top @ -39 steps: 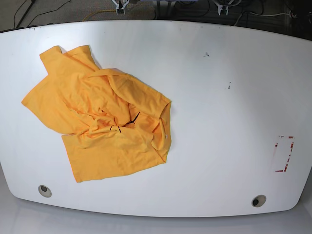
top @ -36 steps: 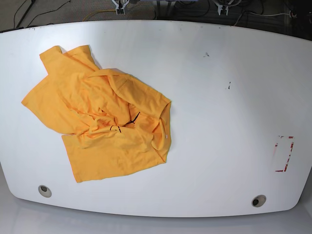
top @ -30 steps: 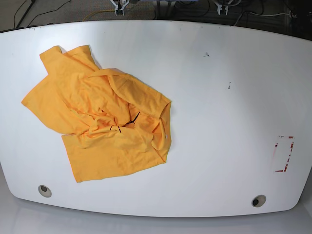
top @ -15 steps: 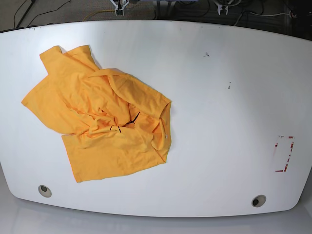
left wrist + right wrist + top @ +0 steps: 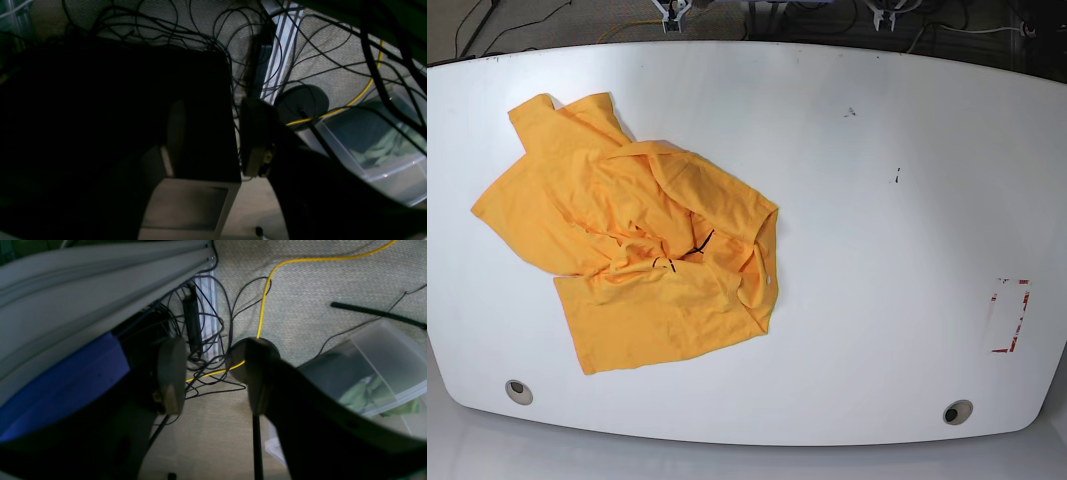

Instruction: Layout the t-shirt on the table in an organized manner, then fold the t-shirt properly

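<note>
Glossy white table (image 5: 877, 250), rounded corners, fills the base view; surface smooth and reflective, marked by a few small dark specks (image 5: 895, 177), a red-outlined rectangle (image 5: 1009, 315) near the view's right edge, and two round grey grommet holes (image 5: 519, 391) along the near edge.

T-shirt (image 5: 627, 240): soft orange-yellow cloth, lying crumpled on the view's left half of the table. Not flat; folds and overlapping layers bunch toward its middle, where a thin black thread (image 5: 699, 243) shows. One flatter panel reaches toward the near edge, and a sleeve-like flap points to the far left corner. Nothing touches it.

Left gripper (image 5: 213, 136): seen only from its wrist camera, dark fingers apart with a clear gap, nothing between them. Behind it a dark box (image 5: 120, 110), tangled black cables (image 5: 186, 30) and woven grey carpet (image 5: 337, 63).

Right gripper (image 5: 210, 373): rounded matte pads parted, empty. Below it carpet, a yellow cable (image 5: 267, 283) and a clear plastic bin (image 5: 377, 366) with green cloth inside.

Both grippers hang off the table, well apart from the t-shirt.
</note>
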Robot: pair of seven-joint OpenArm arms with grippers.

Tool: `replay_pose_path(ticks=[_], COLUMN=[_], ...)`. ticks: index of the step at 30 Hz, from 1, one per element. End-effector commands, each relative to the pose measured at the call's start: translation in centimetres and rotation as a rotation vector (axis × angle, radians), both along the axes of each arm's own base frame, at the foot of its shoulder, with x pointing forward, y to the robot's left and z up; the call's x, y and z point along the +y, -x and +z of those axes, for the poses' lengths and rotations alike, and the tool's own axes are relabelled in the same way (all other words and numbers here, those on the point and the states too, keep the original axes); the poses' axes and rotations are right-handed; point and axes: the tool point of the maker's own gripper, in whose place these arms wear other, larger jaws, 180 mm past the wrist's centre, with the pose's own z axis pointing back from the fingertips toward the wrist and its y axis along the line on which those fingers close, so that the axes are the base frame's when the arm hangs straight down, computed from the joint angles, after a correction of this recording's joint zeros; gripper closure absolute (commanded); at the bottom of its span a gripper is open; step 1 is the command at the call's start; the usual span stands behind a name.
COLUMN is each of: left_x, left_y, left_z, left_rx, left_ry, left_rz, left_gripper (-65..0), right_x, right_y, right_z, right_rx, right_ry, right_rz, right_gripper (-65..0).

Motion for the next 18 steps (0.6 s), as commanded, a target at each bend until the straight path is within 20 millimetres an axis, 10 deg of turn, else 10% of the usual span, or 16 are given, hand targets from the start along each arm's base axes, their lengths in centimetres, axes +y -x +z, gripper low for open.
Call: replay_pose_path(ticks=[1, 18], left_x=[0.41, 0.48], left_y=[0.13, 0.04], left_z=[0.12, 0.07], left_rx=[-0.01, -0.008], left_ry=[-0.008, -0.01], left_rz=[-0.003, -0.004], left_gripper=[-25.3, -24.9], right_x=[-0.17, -0.27], right_y=[0.39, 0.3], right_z=[0.07, 0.07], right_rx=[0.004, 0.003], right_ry=[-0.005, 0.0], right_rz=[-0.002, -0.005], right_gripper=[-27.2, -27.1])
